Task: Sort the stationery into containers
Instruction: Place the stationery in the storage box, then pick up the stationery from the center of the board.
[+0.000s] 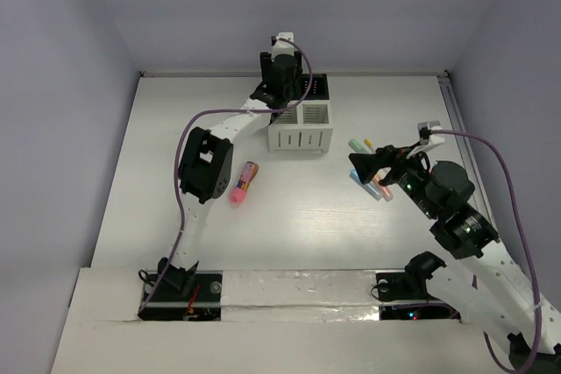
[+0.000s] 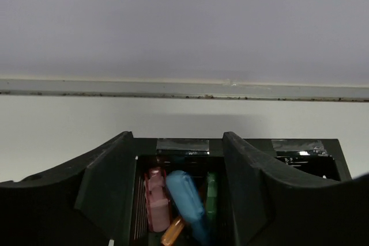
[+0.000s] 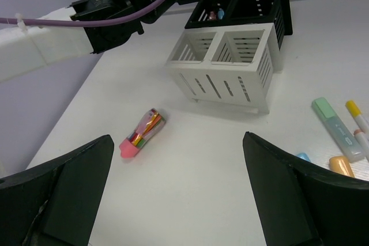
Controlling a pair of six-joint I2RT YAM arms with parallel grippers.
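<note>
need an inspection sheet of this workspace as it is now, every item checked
surface: white table, silver tape strip along the near edge
job's things: thick pink marker lying alone on the table; loose markers lying right of the organizer; white compartments look empty; black compartments behind them, one holding pink, blue, green and orange sticks
clutter: nothing seen
grippers: left gripper open above the filled black compartment; right gripper open, holding nothing, near the loose markers
cables: purple cables, one along each arm, clear of the items
surroundings: plain pale walls on three sides
</note>
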